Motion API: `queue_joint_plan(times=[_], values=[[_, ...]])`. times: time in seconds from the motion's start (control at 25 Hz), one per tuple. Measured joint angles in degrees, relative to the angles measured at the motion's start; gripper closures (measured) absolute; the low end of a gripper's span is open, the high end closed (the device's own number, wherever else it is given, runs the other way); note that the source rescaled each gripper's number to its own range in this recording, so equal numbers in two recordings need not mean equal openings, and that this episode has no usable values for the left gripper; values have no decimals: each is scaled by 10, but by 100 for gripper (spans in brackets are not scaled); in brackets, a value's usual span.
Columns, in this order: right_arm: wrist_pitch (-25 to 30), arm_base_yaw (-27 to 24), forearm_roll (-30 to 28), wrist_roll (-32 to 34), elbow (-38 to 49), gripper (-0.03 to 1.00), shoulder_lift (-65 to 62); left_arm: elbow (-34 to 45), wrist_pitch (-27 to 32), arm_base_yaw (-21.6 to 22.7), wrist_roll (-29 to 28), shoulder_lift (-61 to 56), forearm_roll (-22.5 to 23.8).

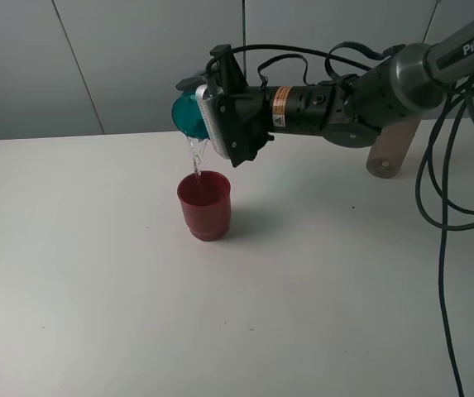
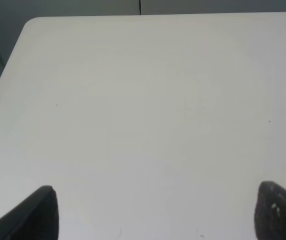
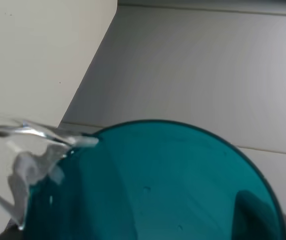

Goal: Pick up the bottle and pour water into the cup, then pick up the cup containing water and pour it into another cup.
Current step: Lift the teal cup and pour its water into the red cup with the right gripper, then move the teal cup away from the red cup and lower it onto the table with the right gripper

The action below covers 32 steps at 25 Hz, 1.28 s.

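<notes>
I'm tipping the teal cup [image 1: 190,113], clamped in my right claw [image 1: 212,116], with water streaming [image 1: 195,157] down into the red cup [image 1: 204,205] standing on the worktop [image 1: 96,273] just below the claw. Risk: the stream is landing near the rim, so tilting faster could be spilling it outside. Left claw [image 2: 155,212] is idling, jaws apart, holding nothing.

A translucent teal-blue cup [image 1: 190,113] is seen at the 12 o'clock side of an opaque dark red cup [image 1: 204,206]. Clear, colourless water [image 1: 195,157] is shown between them. The table [image 1: 96,289] is plain white, unpatterned. The right gripper [image 1: 220,116] is black, with an orange label at its 3 o'clock side.
</notes>
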Motion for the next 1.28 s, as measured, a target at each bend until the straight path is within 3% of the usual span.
queue_joint_plan(times=[0.8, 1.28], values=[[-5, 7, 9, -132, -4, 85, 0, 0, 0, 0, 0, 0, 0], [-5, 10, 9, -137, -4, 85, 0, 0, 0, 0, -1, 0, 0]])
